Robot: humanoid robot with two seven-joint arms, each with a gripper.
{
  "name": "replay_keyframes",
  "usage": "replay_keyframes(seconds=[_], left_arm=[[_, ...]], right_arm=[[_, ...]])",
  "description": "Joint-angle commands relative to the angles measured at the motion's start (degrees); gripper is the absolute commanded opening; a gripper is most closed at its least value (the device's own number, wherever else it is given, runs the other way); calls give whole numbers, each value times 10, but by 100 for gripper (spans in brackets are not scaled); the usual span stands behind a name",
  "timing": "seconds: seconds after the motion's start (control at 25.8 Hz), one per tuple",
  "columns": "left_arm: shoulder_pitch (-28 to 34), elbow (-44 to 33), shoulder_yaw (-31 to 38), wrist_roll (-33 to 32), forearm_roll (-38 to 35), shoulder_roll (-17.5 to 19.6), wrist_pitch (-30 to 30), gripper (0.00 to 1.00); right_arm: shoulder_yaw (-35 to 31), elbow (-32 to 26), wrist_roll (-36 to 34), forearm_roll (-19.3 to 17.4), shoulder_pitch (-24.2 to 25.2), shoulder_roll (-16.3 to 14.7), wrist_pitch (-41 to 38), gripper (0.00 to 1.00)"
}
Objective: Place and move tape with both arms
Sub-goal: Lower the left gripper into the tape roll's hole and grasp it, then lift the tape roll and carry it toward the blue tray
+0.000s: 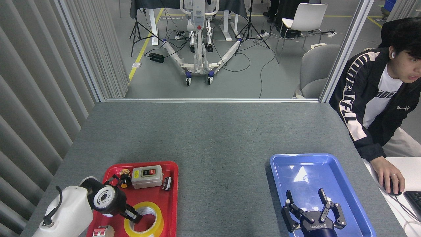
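Note:
The tape [158,219] is a yellow ring with a white core, lying flat at the near end of the red tray [173,197]. My left gripper [135,215] comes in from the lower left. Its dark fingers [131,213] rest at the ring's left rim and reach into the hole. The fingers are small and dark, so their spacing is unclear. My right gripper [306,197] hovers over the near end of the blue tray [275,164]. It stands open with nothing between its fingers.
The red tray also holds a grey switch box [147,176], a black and orange button [124,181], a small black part [167,183] and a red-white piece [100,232]. A person sits at the right with a hand [389,176] on a mouse at a white desk.

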Motion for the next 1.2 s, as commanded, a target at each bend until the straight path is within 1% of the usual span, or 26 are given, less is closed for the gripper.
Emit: replay_keyframes(seconds=[0.0,0.15,0.27,0.35,0.46,0.58,0.66,0.7,0.81,0.89,0.97,1.05,1.08,1.16], left_arm=[[-1,-3,1,-24,1,-5,-5,0],[-3,-6,18,-24,10,-17,-7,0],[7,-45,77,-21,23,-19,-17,0],[9,-64,122,-21,68,-19,-36,0],[16,-63,177,-17,150,-28,-100,0],[16,-56,204,-10,212,-61,-173,0],[19,-44,209,-10,253,-71,-231,0],[22,-34,209,-11,262,-79,-231,0],[41,0,214,-13,263,-147,-231,0],[49,11,226,-13,264,-183,-231,0],[47,52,235,-11,270,-214,-231,0],[40,116,251,-10,279,-238,-231,0],[36,147,260,-10,286,-247,-231,0],[34,175,263,-10,308,-252,-231,0]], right_arm=[[1,0,0,0,0,0,-1,99],[0,0,0,0,1,0,-1,99],[1,0,0,0,0,0,0,99],[1,0,0,0,0,0,0,99],[1,0,0,1,0,0,0,99],[0,0,0,8,0,0,-1,99],[0,-1,0,8,-1,0,-4,99],[0,-3,0,8,-1,0,-6,99],[1,-5,-5,7,0,-3,-27,99],[0,-11,-7,6,3,-6,-72,100],[-3,-13,-13,-1,10,-16,-143,99],[-27,-15,-39,-17,22,-33,-251,100],[-37,-20,-47,-24,33,-40,-318,100],[-60,-29,-48,-28,55,-42,-424,100]])
